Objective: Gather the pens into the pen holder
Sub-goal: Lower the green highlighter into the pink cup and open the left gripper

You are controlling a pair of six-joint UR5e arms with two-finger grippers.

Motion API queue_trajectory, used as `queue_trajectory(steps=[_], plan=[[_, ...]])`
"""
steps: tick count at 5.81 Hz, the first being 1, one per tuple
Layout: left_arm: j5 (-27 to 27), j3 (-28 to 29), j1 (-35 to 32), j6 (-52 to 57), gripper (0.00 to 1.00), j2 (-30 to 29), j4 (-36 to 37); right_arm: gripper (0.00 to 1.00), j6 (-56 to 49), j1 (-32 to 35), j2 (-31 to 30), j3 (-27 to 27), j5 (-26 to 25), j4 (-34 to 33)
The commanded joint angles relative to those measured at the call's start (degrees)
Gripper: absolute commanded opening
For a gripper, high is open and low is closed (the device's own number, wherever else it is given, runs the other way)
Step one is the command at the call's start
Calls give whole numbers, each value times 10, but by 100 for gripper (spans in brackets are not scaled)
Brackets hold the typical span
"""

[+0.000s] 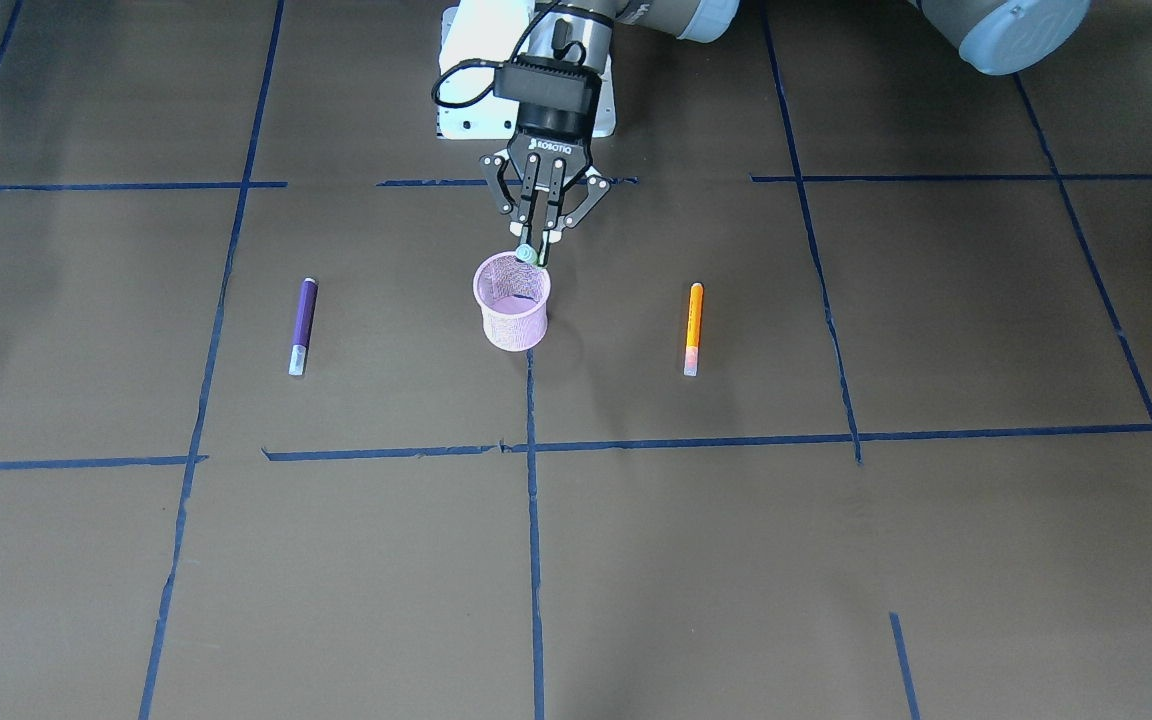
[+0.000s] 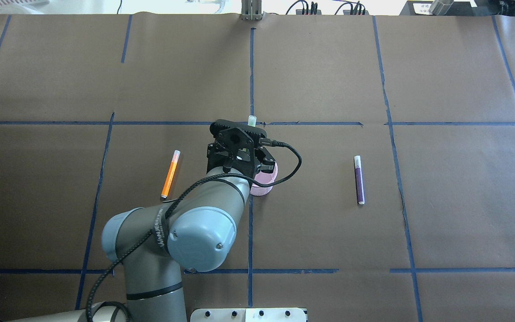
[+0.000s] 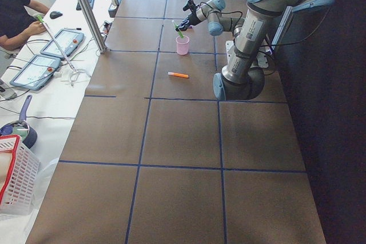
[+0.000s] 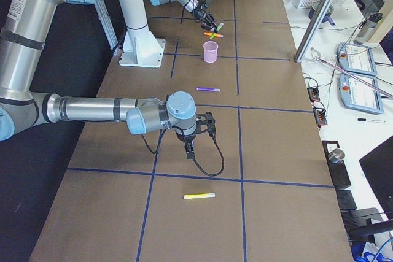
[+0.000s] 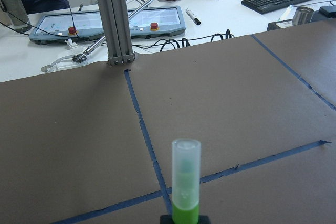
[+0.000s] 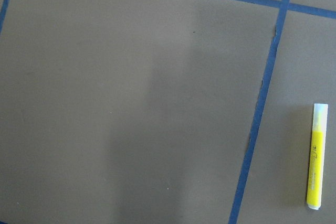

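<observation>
My left gripper (image 1: 533, 248) is shut on a green pen (image 5: 186, 182) with a clear cap. It holds the pen tilted just above the robot-side rim of the pink mesh pen holder (image 1: 513, 305). A purple pen (image 1: 303, 325) lies on the table on one side of the holder and an orange pen (image 1: 693, 328) on the other. A yellow pen (image 6: 316, 156) lies far off near my right gripper (image 4: 190, 147), which hovers over bare table. I cannot tell whether the right gripper is open or shut.
The table is covered in brown paper with blue tape lines. A metal post (image 5: 113, 19) stands at the far edge. Behind it is an operators' desk with tablets (image 5: 105, 22) and a keyboard. The white robot base (image 1: 461, 110) is behind the holder.
</observation>
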Motion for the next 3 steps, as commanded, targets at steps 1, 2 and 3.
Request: queue_trajectory(steps=[1,2,3], plan=[[9,26,15,-10,25,-11,0,100,0,1,0,1,7,1],[9,27,16,-14,36,-11,0,100,0,0,0,1,7,1],[9,32,16,-15,76,-12,-1,100,0,1,0,0,7,1]])
